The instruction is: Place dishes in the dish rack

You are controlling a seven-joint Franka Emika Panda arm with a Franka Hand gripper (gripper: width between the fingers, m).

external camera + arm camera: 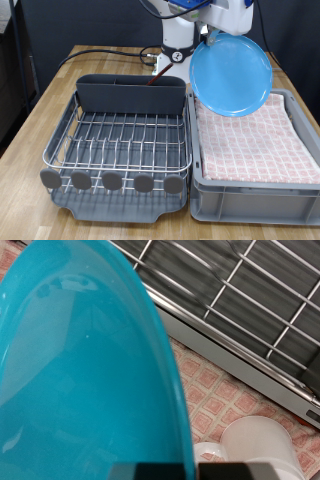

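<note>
My gripper [211, 37] is shut on the rim of the round blue plate [231, 75] and holds it tilted on edge in the air, above the far end of the grey crate. The plate fills most of the wrist view [85, 370]. The white mug [258, 445] stands on the pink cloth below the plate; the plate hides it in the exterior view. The silver wire dish rack [125, 140] with its dark grey caddy [132, 94] sits at the exterior view's left, with nothing on its wires. A small reddish tip [152, 81] shows at the caddy's rim; I cannot tell whether it is the spoon.
The grey crate [250, 195] lined with pink checked cloth [255, 140] stands right beside the rack. The robot base [178, 45] and a black cable [95, 55] are behind them on the wooden table [25, 170].
</note>
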